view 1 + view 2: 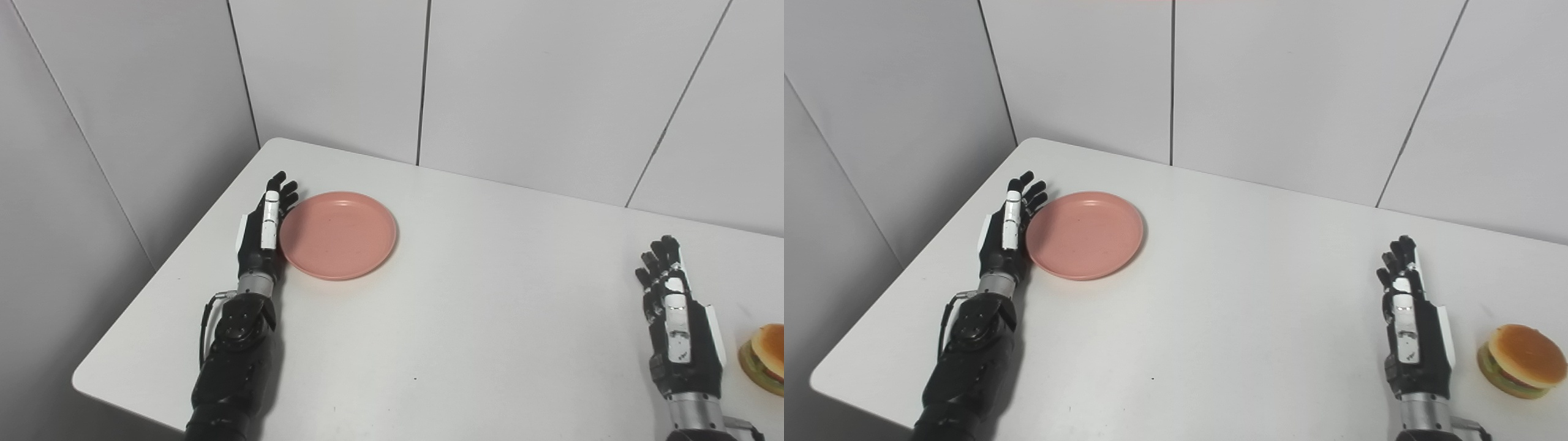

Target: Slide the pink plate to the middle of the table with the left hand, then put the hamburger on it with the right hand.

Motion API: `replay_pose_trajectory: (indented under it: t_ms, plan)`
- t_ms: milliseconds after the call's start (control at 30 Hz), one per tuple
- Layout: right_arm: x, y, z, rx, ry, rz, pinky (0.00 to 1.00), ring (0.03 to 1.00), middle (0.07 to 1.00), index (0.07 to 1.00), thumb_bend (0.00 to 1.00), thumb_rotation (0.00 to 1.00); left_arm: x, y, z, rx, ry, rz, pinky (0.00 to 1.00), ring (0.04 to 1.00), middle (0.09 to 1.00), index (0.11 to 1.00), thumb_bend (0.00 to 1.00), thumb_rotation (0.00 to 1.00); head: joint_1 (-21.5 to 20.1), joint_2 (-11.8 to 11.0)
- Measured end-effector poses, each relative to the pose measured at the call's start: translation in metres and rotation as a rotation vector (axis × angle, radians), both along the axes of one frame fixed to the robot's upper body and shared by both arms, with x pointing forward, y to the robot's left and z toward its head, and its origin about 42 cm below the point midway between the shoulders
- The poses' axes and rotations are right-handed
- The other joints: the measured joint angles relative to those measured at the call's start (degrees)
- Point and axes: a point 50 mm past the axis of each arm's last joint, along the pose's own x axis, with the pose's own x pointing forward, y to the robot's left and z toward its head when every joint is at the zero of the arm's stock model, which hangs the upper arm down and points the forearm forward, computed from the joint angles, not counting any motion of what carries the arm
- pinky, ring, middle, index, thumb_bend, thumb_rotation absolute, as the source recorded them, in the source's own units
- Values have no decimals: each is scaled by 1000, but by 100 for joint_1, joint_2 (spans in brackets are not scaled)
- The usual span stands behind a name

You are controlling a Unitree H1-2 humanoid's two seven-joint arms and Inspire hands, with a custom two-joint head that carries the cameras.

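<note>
The right eye view shows the hamburger whole, bun on top with green and red layers beneath, standing on the white bench near its right side; the left eye view cuts it at the picture's right edge, so only its left part shows there. The left eye view takes in more of the grey wall panels to the left of the bench, while the right eye view takes in more bench surface to the right of the hamburger.

The pink plate lies flat and empty on the bench's left part, close to the far left corner and well apart from the hamburger; the left robot hand stands on edge just at the plate's left rim, fingers stretched forward and together, thumb side up; it grips nothing, and whether its palm actually touches the rim cannot be told, though no gap shows between them. Its dark forearm runs back to the near edge of the bench.

The right robot hand is set on edge near the bench's right side, fingers straight and slightly spread, holding nothing; it is just to the left of the hamburger with a strip of bare bench between them.

The stretch of bench between plate and right robot hand carries nothing; behind it rise pale wall panels with dark seams.
</note>
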Motion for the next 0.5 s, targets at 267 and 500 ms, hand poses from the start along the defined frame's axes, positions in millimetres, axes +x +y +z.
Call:
replay_pose_trajectory:
  t_ms: [267,500]
  plan:
    - [0,0,0,-3,0,-1,1000,1000,1000,1000,494,950,2,-22,-1,-31,-9,-71,906,907,889,893,681,1000,-141,9]
    - [0,1,0,3,-2,1,1000,1000,1000,1000,482,926,4,-56,-3,-33,-11,-129,902,900,881,883,658,1000,-281,44]
